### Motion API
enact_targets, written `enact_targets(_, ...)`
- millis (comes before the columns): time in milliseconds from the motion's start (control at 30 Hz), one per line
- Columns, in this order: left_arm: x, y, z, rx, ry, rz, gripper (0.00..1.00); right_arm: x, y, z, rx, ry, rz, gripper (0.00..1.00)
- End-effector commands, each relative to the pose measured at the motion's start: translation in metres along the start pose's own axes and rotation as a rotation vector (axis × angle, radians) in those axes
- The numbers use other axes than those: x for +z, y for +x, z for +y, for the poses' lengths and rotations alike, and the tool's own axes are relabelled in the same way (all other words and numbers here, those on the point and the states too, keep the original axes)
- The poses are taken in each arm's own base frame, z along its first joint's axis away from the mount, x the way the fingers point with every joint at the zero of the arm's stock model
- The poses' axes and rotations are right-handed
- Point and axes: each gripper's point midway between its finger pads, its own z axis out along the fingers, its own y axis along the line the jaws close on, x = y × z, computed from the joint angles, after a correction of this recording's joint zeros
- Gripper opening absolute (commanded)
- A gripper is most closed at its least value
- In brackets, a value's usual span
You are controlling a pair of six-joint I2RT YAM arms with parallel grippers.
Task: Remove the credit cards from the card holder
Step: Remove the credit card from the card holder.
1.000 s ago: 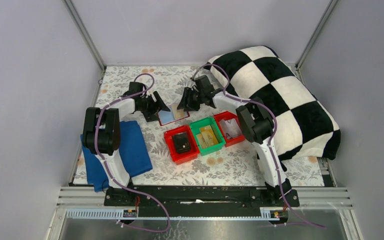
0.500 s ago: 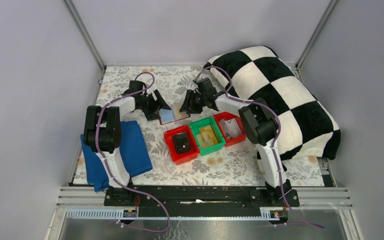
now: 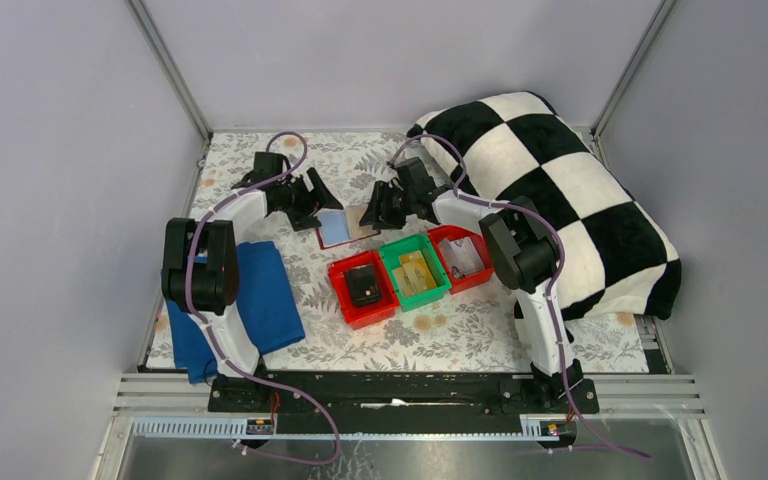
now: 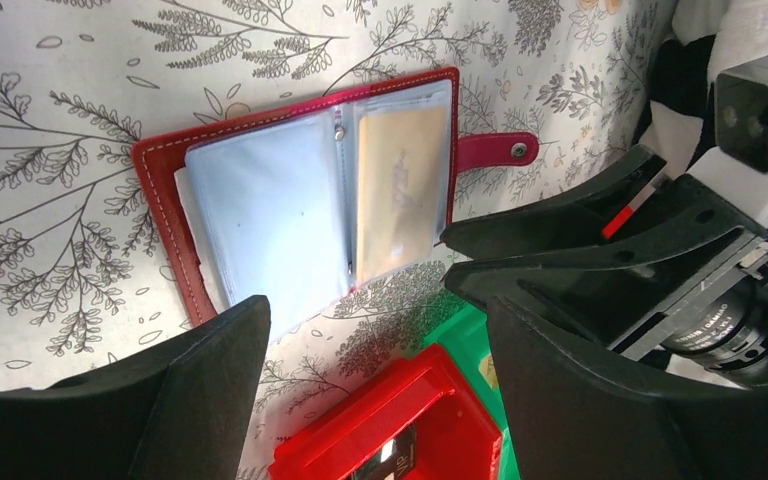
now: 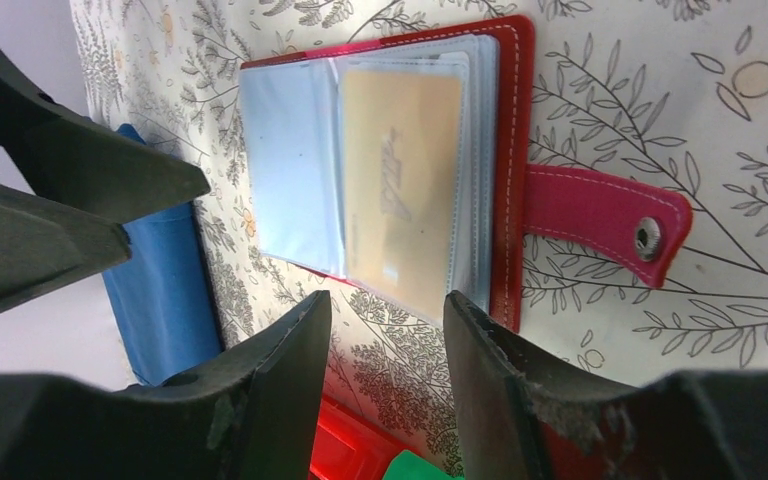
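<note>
The dark red card holder (image 3: 346,227) lies open and flat on the floral table, strap tab to the right. In the left wrist view (image 4: 165,190) its left sleeve is pale blue with a whitish card edge (image 4: 186,200) showing; the right sleeve holds a yellow-tan item (image 4: 400,190). The holder also shows in the right wrist view (image 5: 512,150). My left gripper (image 3: 317,204) is open and empty at the holder's left edge, just above it (image 4: 375,340). My right gripper (image 3: 372,212) is open and empty at the holder's right edge (image 5: 388,312).
Three bins stand just in front of the holder: a red one (image 3: 344,300) with a small black object, a green one (image 3: 438,283) with yellow-tan items, and a second red one (image 3: 450,236). A blue cloth (image 3: 255,295) lies at the left. A checkered pillow (image 3: 560,190) fills the right.
My left gripper has moved a little toward the back, to the holder's far-left corner. My right gripper has shifted slightly toward the front. The holder has not moved.
</note>
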Motion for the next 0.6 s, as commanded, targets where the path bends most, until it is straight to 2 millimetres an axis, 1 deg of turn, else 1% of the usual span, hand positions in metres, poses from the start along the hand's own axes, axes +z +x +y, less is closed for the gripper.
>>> enact_targets(0,-0.004,-0.002,-0.014,0.014,0.064,-0.026,0.84,-0.009,-0.020,0.038,-0.047,-0.104,-0.060,0.53)
enact_targets(67,-0.005,-0.002,-0.014,0.012,0.065,-0.042,0.84,-0.008,-0.021,0.038,-0.048,-0.100,-0.063,0.53)
enact_targets(233,0.004,0.002,-0.008,-0.010,0.054,-0.013,0.84,0.005,-0.021,0.028,-0.044,-0.073,-0.043,0.53)
enact_targets(333,0.009,0.004,-0.001,-0.029,0.036,-0.013,0.85,0.010,-0.019,0.019,-0.047,-0.042,-0.041,0.53)
enact_targets(500,0.021,0.015,0.018,-0.066,-0.010,0.032,0.85,0.012,-0.012,0.008,-0.048,-0.018,-0.030,0.53)
enact_targets(567,0.022,0.017,0.021,-0.073,-0.016,0.033,0.85,0.013,-0.010,0.002,-0.048,-0.003,-0.027,0.53)
